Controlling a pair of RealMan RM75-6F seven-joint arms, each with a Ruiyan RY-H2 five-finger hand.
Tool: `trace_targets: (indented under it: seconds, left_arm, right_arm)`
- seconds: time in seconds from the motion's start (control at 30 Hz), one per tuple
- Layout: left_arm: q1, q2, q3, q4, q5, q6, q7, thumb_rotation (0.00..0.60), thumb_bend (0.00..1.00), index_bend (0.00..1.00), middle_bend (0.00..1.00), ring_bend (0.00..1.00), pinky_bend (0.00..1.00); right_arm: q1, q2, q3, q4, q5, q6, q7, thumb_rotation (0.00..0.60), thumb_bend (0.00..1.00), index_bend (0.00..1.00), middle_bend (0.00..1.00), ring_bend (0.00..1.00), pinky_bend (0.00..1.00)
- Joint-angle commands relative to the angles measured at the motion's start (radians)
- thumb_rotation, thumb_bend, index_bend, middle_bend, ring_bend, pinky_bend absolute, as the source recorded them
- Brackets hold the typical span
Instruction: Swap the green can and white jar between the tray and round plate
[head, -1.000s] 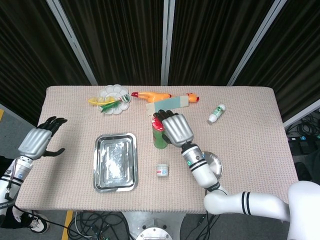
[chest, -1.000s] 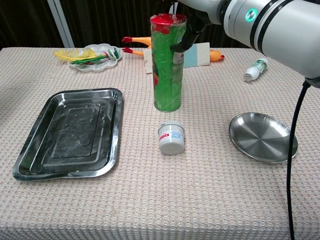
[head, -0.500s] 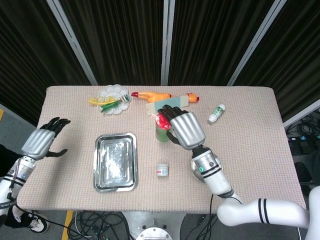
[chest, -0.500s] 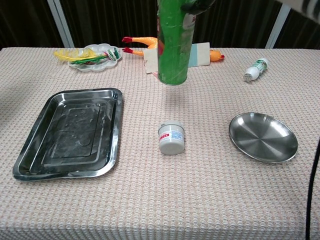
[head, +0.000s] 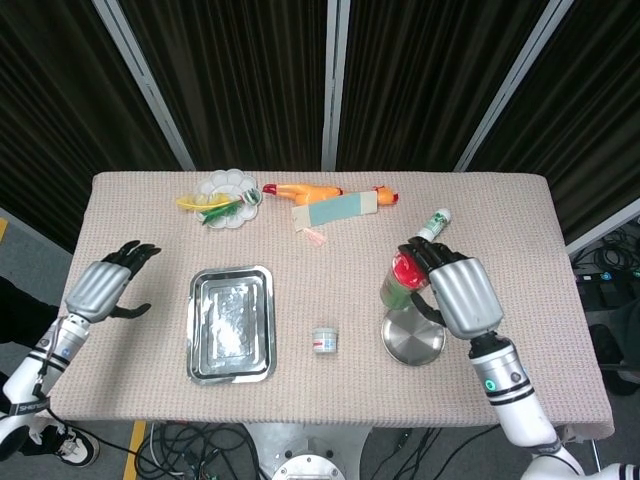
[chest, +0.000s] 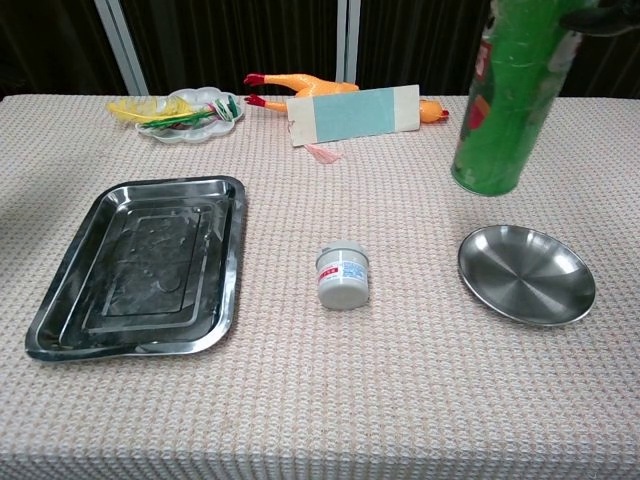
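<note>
My right hand (head: 458, 293) grips the tall green can (chest: 507, 98) with the red lid (head: 404, 268) and holds it in the air above the round steel plate (chest: 526, 275), toward its far left side. The white jar (chest: 343, 277) stands on the cloth between the steel tray (chest: 140, 263) and the plate; both the tray (head: 231, 322) and the plate (head: 413, 341) hold nothing. My left hand (head: 105, 288) hovers open over the table's left part, well left of the tray.
At the back lie a flower-shaped white dish (head: 228, 197) with green and yellow items, a rubber chicken (head: 312, 190), a teal card (chest: 357, 112) and a small white bottle (head: 436, 223). Table edges run close on the left and front.
My right hand lifted the green can from the table centre and carried it rightward over the round plate. The left hand drifted slightly toward the table.
</note>
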Motion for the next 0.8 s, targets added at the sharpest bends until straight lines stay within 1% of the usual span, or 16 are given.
trace_targets:
  seconds: [0.03,0.17,0.3,0.43,0.7,0.77,0.8]
  left_arm:
    - [0.000,-0.003,0.002,0.002,-0.001,-0.002,0.000,0.600,0.18,0.09,0.07,0.00,0.23]
    - [0.000,-0.010,0.006,0.005,0.000,-0.003,0.000,0.600,0.18,0.09,0.07,0.00,0.23]
    - [-0.003,-0.018,0.010,0.010,0.003,-0.008,0.003,0.600,0.18,0.09,0.07,0.00,0.23]
    - [-0.006,-0.023,0.010,0.013,0.004,-0.010,0.003,0.600,0.18,0.09,0.07,0.00,0.23]
    - [-0.004,-0.038,0.013,0.026,0.013,0.005,0.003,0.600,0.18,0.09,0.07,0.00,0.23]
    - [-0.004,-0.038,0.012,0.027,0.014,0.008,0.003,0.600,0.18,0.09,0.07,0.00,0.23]
    - [-0.004,-0.039,0.012,0.027,0.015,0.011,0.004,0.600,0.18,0.09,0.07,0.00,0.23]
  right_arm:
    - [-0.044,0.040,-0.041,-0.014,-0.039,0.010,0.032,0.600,0.36,0.49,0.44,0.39,0.60]
    - [-0.074,0.063,-0.076,-0.013,-0.058,-0.007,0.054,0.600,0.36,0.49,0.44,0.39,0.60]
    - [-0.095,0.063,-0.104,0.005,-0.080,-0.030,0.076,0.600,0.36,0.49,0.44,0.39,0.60]
    - [-0.105,0.045,-0.109,0.032,-0.095,-0.045,0.092,0.600,0.36,0.49,0.44,0.39,0.60]
    - [-0.103,0.012,-0.108,0.079,-0.078,-0.095,0.094,0.600,0.35,0.50,0.44,0.39,0.58]
    - [-0.101,0.009,-0.109,0.088,-0.081,-0.106,0.090,0.600,0.35,0.48,0.43,0.37,0.55]
    - [-0.100,0.011,-0.111,0.092,-0.081,-0.115,0.086,0.600,0.33,0.44,0.42,0.35,0.53]
